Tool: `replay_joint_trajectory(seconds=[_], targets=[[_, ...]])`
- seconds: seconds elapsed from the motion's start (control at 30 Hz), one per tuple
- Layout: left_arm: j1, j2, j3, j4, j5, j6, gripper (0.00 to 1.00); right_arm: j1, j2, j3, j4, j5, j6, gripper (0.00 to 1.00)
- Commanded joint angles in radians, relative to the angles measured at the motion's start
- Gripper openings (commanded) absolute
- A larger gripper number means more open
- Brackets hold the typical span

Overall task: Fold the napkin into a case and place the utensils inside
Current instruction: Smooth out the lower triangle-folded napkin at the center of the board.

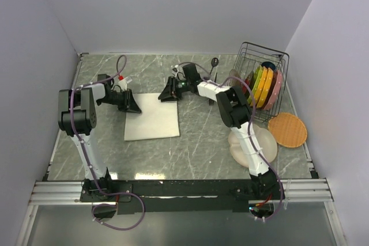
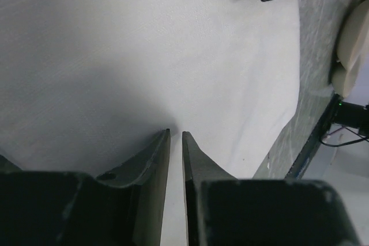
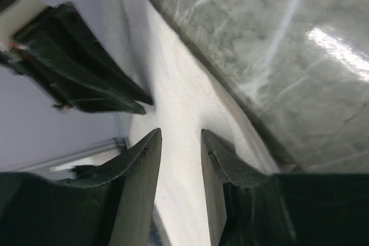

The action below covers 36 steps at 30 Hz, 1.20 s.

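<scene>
We see the napkin [image 1: 151, 117] flat between left claw [image 2: 176, 133], nearly closed, grip uncertain, and partly shut right claw [image 3: 180, 132]; no case yet, utensils [image 1: 214, 63] beyond it unplaced.

Left arm [image 1: 86, 149] and right arm [image 1: 248, 145] show white links, black joints, purple cables [image 1: 142, 211]; left tool [image 2: 176, 136] and right tool [image 3: 180, 136] have black wedge fingers.
</scene>
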Motion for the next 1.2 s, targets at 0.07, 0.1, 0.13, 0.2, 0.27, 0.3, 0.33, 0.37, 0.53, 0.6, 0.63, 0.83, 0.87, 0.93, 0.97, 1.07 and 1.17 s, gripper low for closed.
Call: replay_joint_trajectory(seconds=[0.07, 0.1, 0.13, 0.2, 0.27, 0.3, 0.33, 0.37, 0.53, 0.6, 0.63, 0.83, 0.87, 0.93, 0.97, 1.07, 1.17], targets=[[0.004, 0.026, 0.054, -0.082, -0.014, 0.048, 0.18, -0.017, 0.022, -0.071, 0.03, -0.034, 0.028, 0.41], [0.004, 0.031, 0.054, -0.099, -0.014, 0.06, 0.17, -0.017, 0.012, -0.092, 0.028, -0.043, 0.033, 0.41], [0.004, 0.029, 0.053, -0.116, -0.014, 0.077, 0.16, -0.017, -0.007, -0.114, 0.01, -0.046, 0.028, 0.41], [0.004, 0.019, 0.039, -0.17, -0.009, 0.115, 0.15, -0.016, -0.035, -0.183, -0.01, -0.061, 0.021, 0.42], [0.003, -0.015, -0.003, -0.189, -0.012, 0.129, 0.13, -0.017, -0.075, -0.238, -0.06, -0.067, -0.011, 0.44], [0.003, -0.027, -0.019, -0.204, -0.013, 0.149, 0.13, -0.016, -0.087, -0.255, -0.073, -0.069, -0.022, 0.46], [0.003, -0.049, -0.05, -0.213, -0.01, 0.158, 0.12, -0.014, -0.115, -0.273, -0.07, -0.075, -0.034, 0.48], [0.003, -0.059, -0.065, -0.219, -0.009, 0.164, 0.12, -0.014, -0.127, -0.296, -0.061, -0.075, -0.036, 0.51], [0.006, -0.16, -0.101, -0.213, 0.014, 0.178, 0.15, -0.008, -0.234, -0.252, -0.024, -0.11, 0.031, 0.83], [0.006, -0.187, -0.084, -0.213, 0.048, 0.178, 0.2, -0.008, -0.302, -0.251, 0.025, -0.121, 0.057, 1.0], [0.004, -0.214, -0.073, -0.204, 0.057, 0.177, 0.23, -0.011, -0.323, -0.254, 0.039, -0.123, 0.07, 1.0], [0.003, -0.233, -0.063, -0.159, 0.1, 0.155, 0.35, 0.004, -0.374, -0.383, 0.231, -0.14, 0.225, 1.0], [0.003, -0.221, -0.058, -0.159, 0.098, 0.152, 0.36, 0.009, -0.362, -0.38, 0.245, -0.14, 0.238, 1.0], [0.003, -0.193, -0.05, -0.156, 0.091, 0.146, 0.37, 0.023, -0.325, -0.38, 0.344, -0.144, 0.323, 1.0], [0.003, -0.19, -0.053, -0.14, 0.083, 0.132, 0.37, 0.029, -0.313, -0.369, 0.366, -0.14, 0.347, 1.0], [0.006, -0.156, -0.052, -0.086, 0.056, 0.076, 0.36, 0.047, -0.253, -0.35, 0.47, -0.132, 0.439, 1.0], [0.006, -0.11, -0.033, -0.09, 0.049, 0.06, 0.36, 0.05, -0.2, -0.343, 0.501, -0.133, 0.461, 1.0]])
